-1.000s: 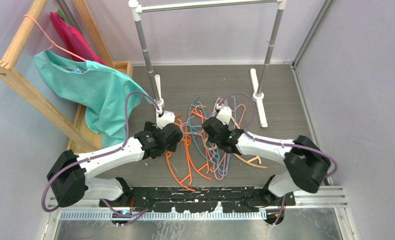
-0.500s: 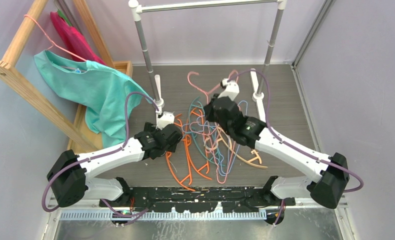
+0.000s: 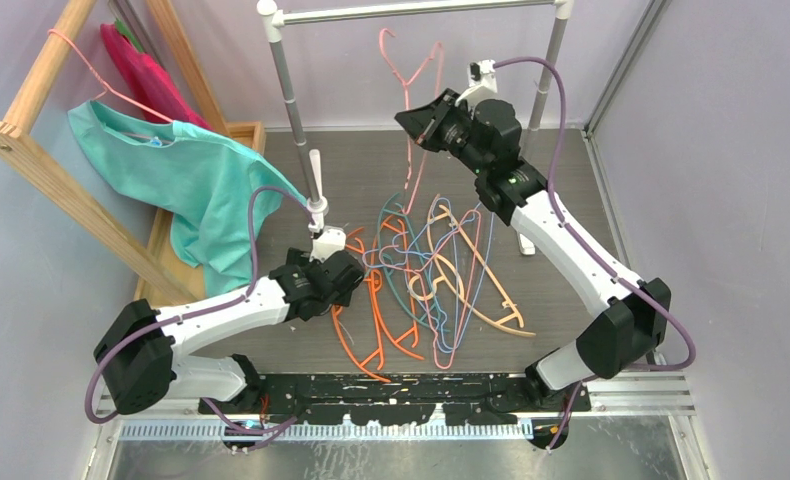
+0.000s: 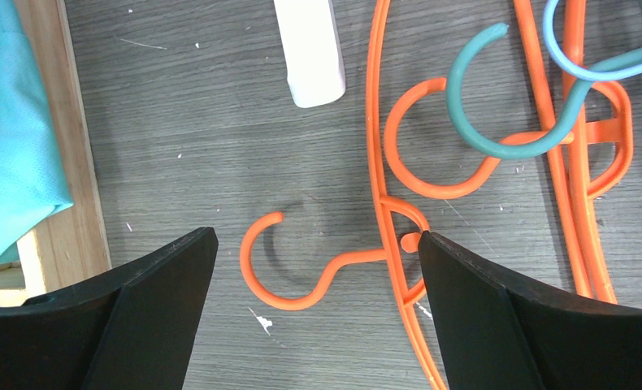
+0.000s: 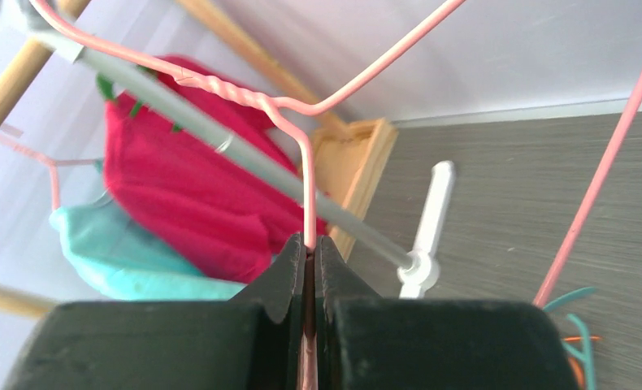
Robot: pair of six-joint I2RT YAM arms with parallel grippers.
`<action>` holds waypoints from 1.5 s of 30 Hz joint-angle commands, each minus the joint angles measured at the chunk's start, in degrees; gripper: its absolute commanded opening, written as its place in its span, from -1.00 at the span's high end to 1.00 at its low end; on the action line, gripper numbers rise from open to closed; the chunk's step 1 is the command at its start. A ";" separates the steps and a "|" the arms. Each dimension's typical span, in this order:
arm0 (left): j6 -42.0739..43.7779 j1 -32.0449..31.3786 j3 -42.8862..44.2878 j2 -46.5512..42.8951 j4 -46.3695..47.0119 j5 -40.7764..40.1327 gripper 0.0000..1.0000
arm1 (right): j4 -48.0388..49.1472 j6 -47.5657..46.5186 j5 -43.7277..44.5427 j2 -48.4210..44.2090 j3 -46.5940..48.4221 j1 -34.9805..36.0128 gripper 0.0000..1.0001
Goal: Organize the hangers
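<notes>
The thin pink wire hanger, clenched in the right jaws near the grey metal rail (hook uppermost), should be lifted over it squarely; the left jaws are released.

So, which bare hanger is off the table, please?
The pink wire hanger pinched in the right gripper, up by the rail; the other hangers lie tangled on the table.
</notes>
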 commanded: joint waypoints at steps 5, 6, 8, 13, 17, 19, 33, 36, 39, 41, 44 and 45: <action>-1.70 -0.09 -0.30 2.02 0.39 -2.40 -0.96 | 9.99 0.66 -12.13 -2.05 3.56 0.54 0.98; -1.81 -0.04 -0.34 2.39 0.28 -2.56 -0.96 | 9.28 0.18 -12.69 -2.40 3.19 0.56 0.98; -2.13 -0.08 -0.48 3.05 0.39 -2.56 -0.96 | 8.80 -0.40 -14.22 -3.50 1.42 0.56 0.98; -2.29 -0.09 -0.41 4.49 1.02 -2.21 -0.96 | 7.94 -2.50 -15.53 -8.03 -2.31 0.51 0.98; -2.11 -0.02 0.25 4.54 1.23 -1.96 -0.96 | 7.26 -4.61 -13.87 -9.72 0.05 0.12 0.98; -2.19 -0.09 0.46 4.10 1.20 -1.78 -0.96 | 6.63 -4.97 -12.55 -9.00 2.35 -0.72 0.98; -2.64 -0.10 0.88 1.03 -1.42 -2.79 -0.96 | 11.53 5.24 -12.69 -0.68 6.31 -14.36 0.98; -2.64 -0.09 0.81 0.85 -1.86 -2.90 -0.96 | 12.59 7.94 -12.99 -0.60 3.89 -17.12 0.98; -2.78 -0.09 0.73 0.81 -2.28 -2.92 -0.96 | 13.48 10.50 -13.73 -1.09 0.97 -18.99 0.98; -2.93 -0.09 0.64 0.85 -2.47 -3.00 -0.96 | 13.42 10.97 -14.12 -1.66 -0.68 -19.78 0.85; -2.98 -0.09 0.57 0.85 -2.35 -3.01 -0.96 | 11.94 10.10 -13.86 -3.38 -2.63 -19.92 0.53; -2.92 -0.09 0.57 0.84 -2.21 -2.93 -0.96 | 10.94 9.71 -13.55 -4.08 -3.31 -19.92 0.34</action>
